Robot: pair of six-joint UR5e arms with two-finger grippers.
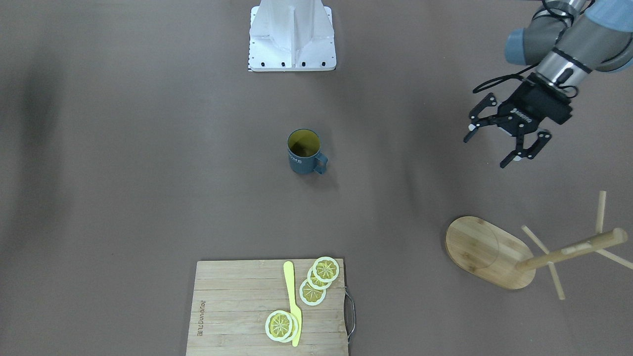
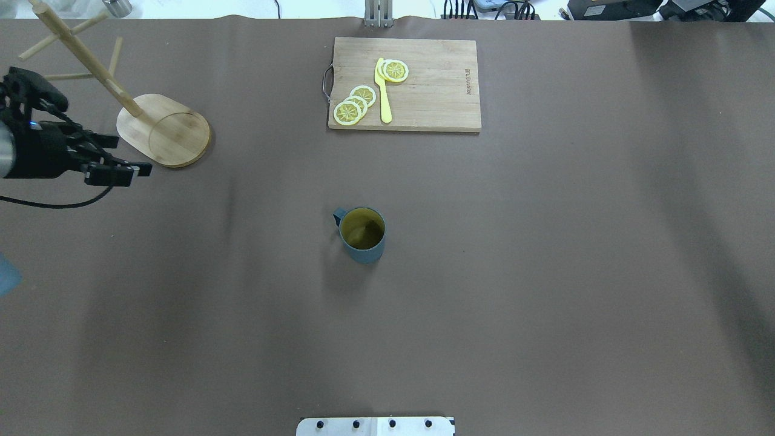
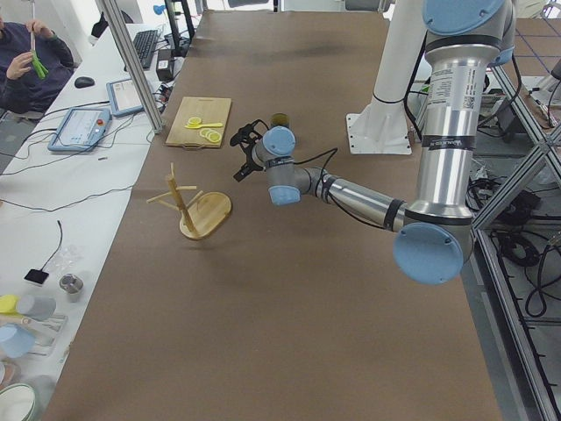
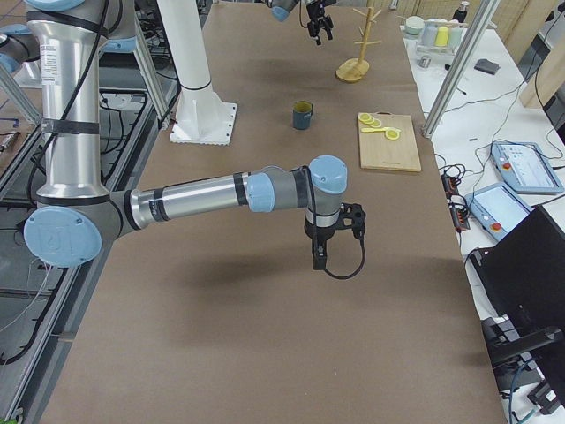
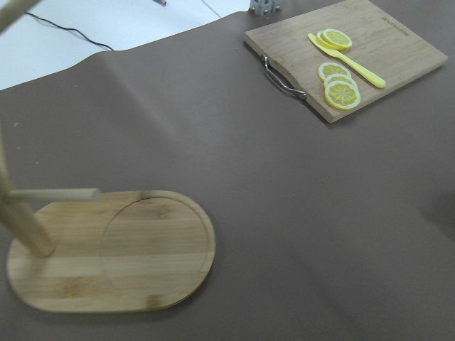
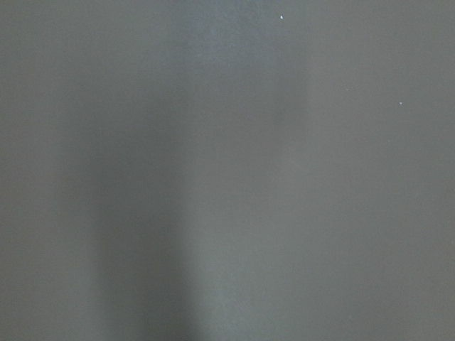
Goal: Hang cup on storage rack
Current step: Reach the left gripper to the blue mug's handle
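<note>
The dark teal cup (image 2: 362,235) with a yellow inside stands upright at the table's middle, its handle toward the robot's left; it also shows in the front view (image 1: 304,154). The bamboo storage rack (image 2: 163,128) stands at the far left, its oval base (image 1: 487,249) on the table and its pegs bare. My left gripper (image 1: 487,151) is open and empty, raised above the table just on the robot's side of the rack (image 5: 114,249). My right gripper (image 4: 318,262) shows only in the right side view, low over bare table, well short of the cup; it is open.
A rectangular bamboo cutting board (image 2: 436,91) with lemon slices (image 2: 354,104) and a yellow knife (image 2: 382,91) lies at the far middle edge. The robot's white base (image 1: 292,37) stands at the near edge. Brown table covering surrounds the cup.
</note>
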